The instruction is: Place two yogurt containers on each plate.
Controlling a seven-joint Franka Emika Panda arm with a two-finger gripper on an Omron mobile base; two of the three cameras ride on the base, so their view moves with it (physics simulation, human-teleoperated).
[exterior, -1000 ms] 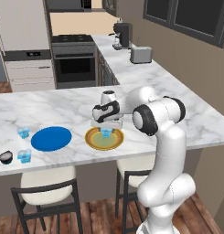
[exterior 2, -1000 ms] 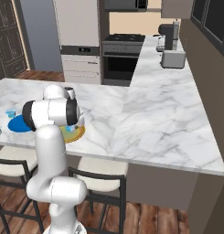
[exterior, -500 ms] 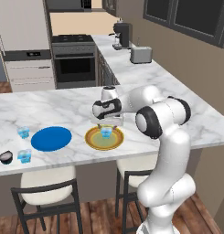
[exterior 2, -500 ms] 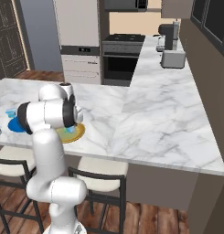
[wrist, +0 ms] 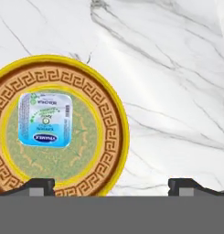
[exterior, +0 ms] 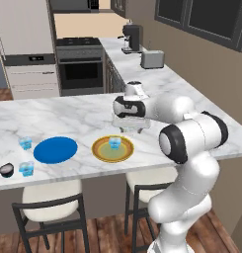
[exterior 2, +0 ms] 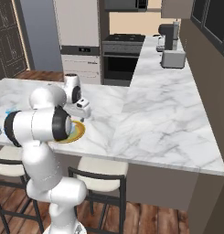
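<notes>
At the far left of the marble counter (exterior: pixel 83 116), seen from the left base view, a squat dark yogurt cup with a pale top (exterior: pixel 6 170) sat near the front edge, and a pale blue yogurt cup (exterior: pixel 26 168) stood just beside it to the right. A second pale blue cup (exterior: pixel 25 143) stood farther back, just left of the solid blue plate (exterior: pixel 55 149), which lay flat and carried nothing. To the right of that plate, apart from it, lay the golden-rimmed plate (exterior: pixel 112 149) with its pale green centre, and a third pale blue yogurt cup (exterior: pixel 114 143) sat on it, toward the back of the centre. In the hand view the same cup (wrist: pixel 45 119) showed its square printed lid, resting on the green middle of the patterned plate (wrist: pixel 112 109), clear of the rim. Above and just behind this plate hung the gripper (exterior: pixel 134 129), raised off the counter, its jaws spread wide and holding nothing; the two dark fingertips (wrist: pixel 39 186) stood far apart at the bottom of the hand view. In the right base view the gripper (exterior 2: pixel 82 116) hovered beside the yellow plate (exterior 2: pixel 79 131), partly hidden by the arm. Farther right and back along the counter stood a toaster (exterior: pixel 152 59) and a coffee machine (exterior: pixel 132 37).
</notes>
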